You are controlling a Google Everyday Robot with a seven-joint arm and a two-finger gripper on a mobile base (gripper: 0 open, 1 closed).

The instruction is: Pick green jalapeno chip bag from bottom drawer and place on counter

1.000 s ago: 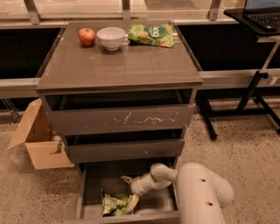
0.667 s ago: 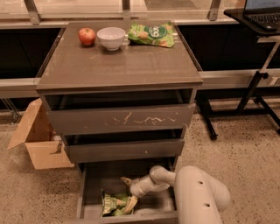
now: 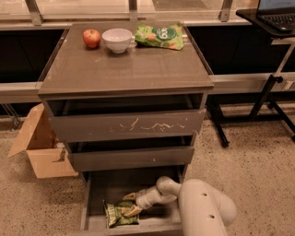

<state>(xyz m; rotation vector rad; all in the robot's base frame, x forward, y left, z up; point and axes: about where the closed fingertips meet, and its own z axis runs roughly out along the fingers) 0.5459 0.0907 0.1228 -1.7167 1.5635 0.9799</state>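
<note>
The bottom drawer [image 3: 138, 185] is pulled open under the cabinet. The green jalapeno chip bag [image 3: 117, 215] lies crumpled on its floor at the front left. My gripper [image 3: 130, 203] reaches into the drawer from the right, its two pale fingers spread open just right of and above the bag, the lower finger reaching over the bag's right half. The counter [image 3: 124, 69] is the glossy grey-brown top of the cabinet.
On the counter stand a red apple [image 3: 91, 38], a white bowl [image 3: 117, 39] and a brighter green bag [image 3: 159, 36] at the back. An open cardboard box [image 3: 39, 147] sits on the floor left of the cabinet. A black stand with a laptop [image 3: 276, 14] is at right.
The arm has shifted slightly left and down, bringing the gripper closer to the bag. The bag has shifted slightly left.
</note>
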